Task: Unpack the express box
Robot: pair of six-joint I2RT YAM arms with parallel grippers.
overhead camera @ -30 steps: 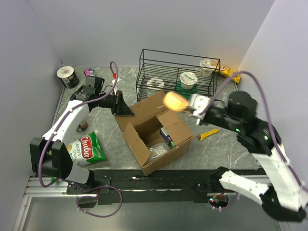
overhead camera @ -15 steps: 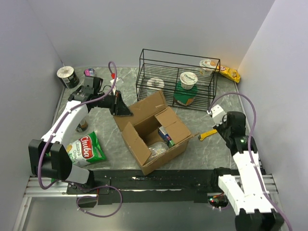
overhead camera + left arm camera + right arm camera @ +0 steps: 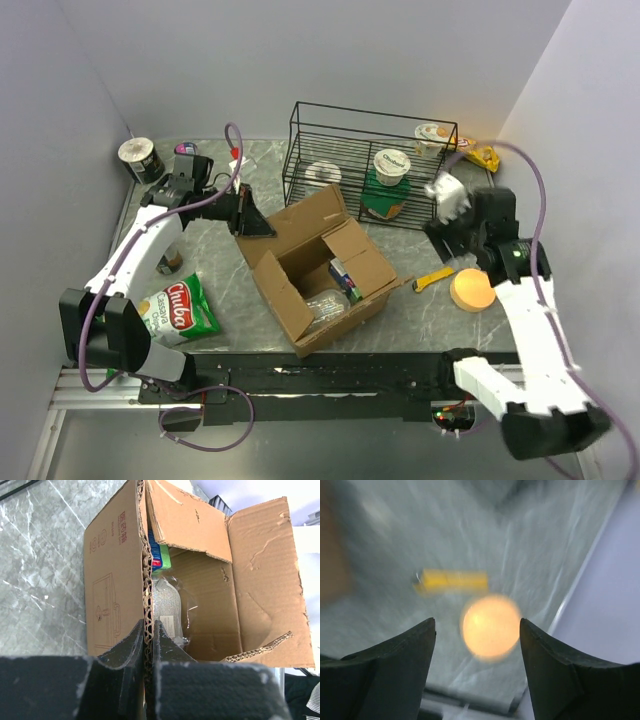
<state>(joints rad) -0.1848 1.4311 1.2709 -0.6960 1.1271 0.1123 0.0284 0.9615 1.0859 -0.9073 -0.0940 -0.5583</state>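
Note:
The express box [image 3: 310, 222] is a brown cardboard carton with its flaps open, in the middle of the table. My left gripper [image 3: 254, 224] is shut on the edge of its back flap, and the corrugated edge runs between the fingers [image 3: 148, 626]. Inside the express box [image 3: 110, 580] lie a blue and green packet [image 3: 159, 555] and a clear plastic bag [image 3: 167, 605]. My right gripper [image 3: 441, 226] is open at the right side of the table. A flat, round orange thing [image 3: 473, 290] rests loose on the table there. The orange thing shows blurred below the spread right gripper [image 3: 477, 620], apart from both fingers.
A black wire basket [image 3: 330, 128] with yogurt cups [image 3: 392, 165] stands behind the box. A yellow utility knife [image 3: 433, 279] lies beside the orange thing. A green Chuba bag [image 3: 180, 305] lies front left. A round tub [image 3: 140, 158] and a yellow snack bag [image 3: 481, 153] sit in the back corners.
My right arm swung from above the box to the right side and opened. The orange thing it held now lies on the table. The left gripper kept its hold.

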